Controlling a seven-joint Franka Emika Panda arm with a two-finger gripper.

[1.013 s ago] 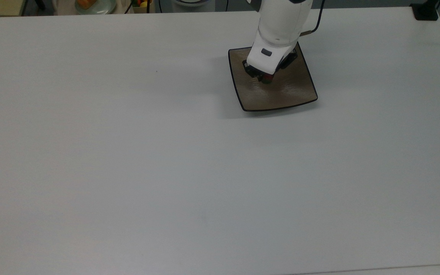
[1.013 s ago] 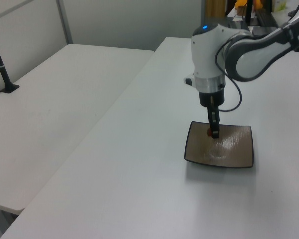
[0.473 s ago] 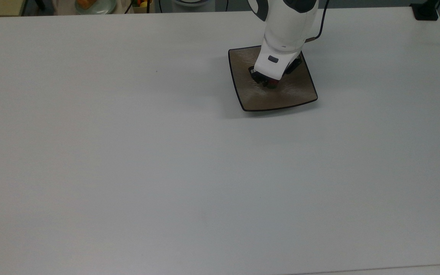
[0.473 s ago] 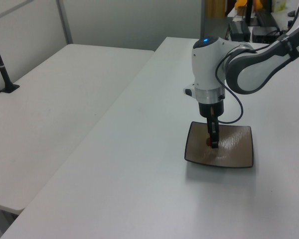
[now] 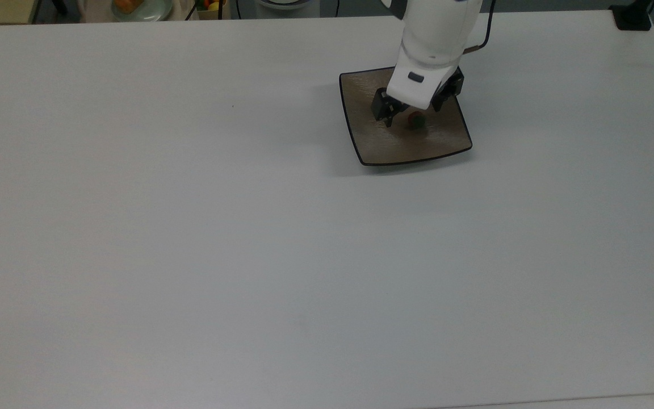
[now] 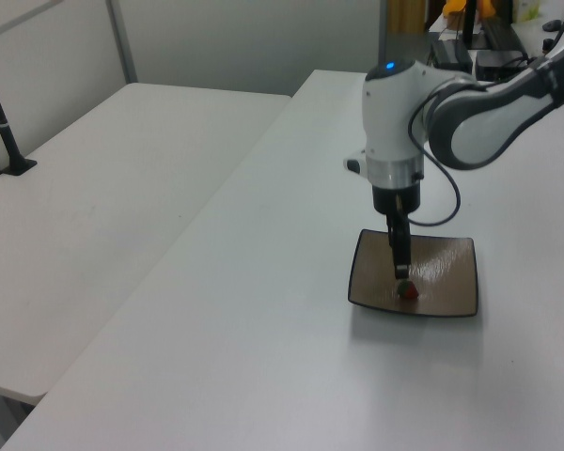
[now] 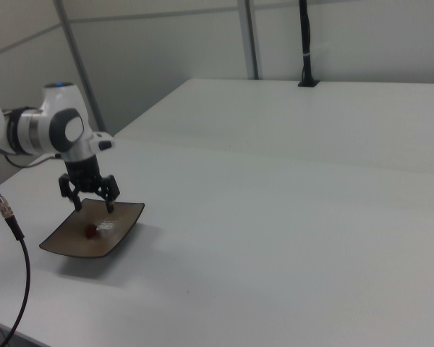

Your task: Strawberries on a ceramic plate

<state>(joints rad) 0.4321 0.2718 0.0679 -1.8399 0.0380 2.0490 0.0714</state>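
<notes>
A tiny dark red strawberry (image 5: pixel 416 120) with a green cap lies on the square brown ceramic plate (image 5: pixel 395 149), a little right of its middle in the top view. It also rests free on the plate (image 6: pixel 448 271) in the left view, as the strawberry (image 6: pixel 408 291) just below the fingers. My gripper (image 5: pixel 413 111) hangs open directly above it, fingers spread to either side and touching nothing. In the right view the gripper (image 7: pixel 94 206) is a short way above the strawberry (image 7: pixel 90 230) and the plate (image 7: pixel 71 249).
The plate sits near the far edge of a broad white table (image 5: pixel 247 238). A second white table (image 6: pixel 103 178) adjoins it, with a black post (image 6: pixel 2 117) clamped on. Beyond the far edge is a bowl (image 5: pixel 139 8) with fruit. The arm's cable (image 7: pixel 14 238) hangs at the right view's left.
The gripper came down over the plate shut on the strawberry, then opened. The strawberry now lies free on the plate and the fingers have lifted slightly.
</notes>
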